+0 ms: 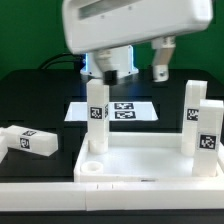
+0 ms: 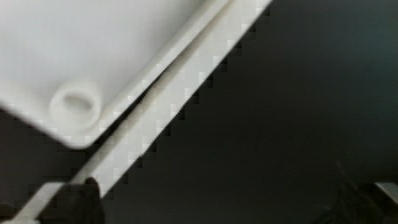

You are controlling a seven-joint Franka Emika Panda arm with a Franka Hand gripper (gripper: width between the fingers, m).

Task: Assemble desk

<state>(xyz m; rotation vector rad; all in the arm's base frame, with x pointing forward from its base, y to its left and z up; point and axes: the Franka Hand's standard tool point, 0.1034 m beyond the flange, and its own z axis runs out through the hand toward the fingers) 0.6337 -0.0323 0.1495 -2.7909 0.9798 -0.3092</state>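
desk top (image 1: 140, 160) at table's front edge | three legs (image 1: 97, 125) upright in corners — fourth leg (image 1: 30, 141) lying loose beside it | gripper (image 1: 128, 70) open, empty — above

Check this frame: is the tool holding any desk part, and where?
Nothing is held. The tool hangs open above the desk top, gripping no leg.

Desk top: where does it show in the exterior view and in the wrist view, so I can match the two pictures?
Exterior view: the desk top lies low in the picture, right of center, rim up, with legs standing in it.
Wrist view: one rimmed corner of it fills the upper left.
Shared landmark: an empty round corner socket, probably the same one.
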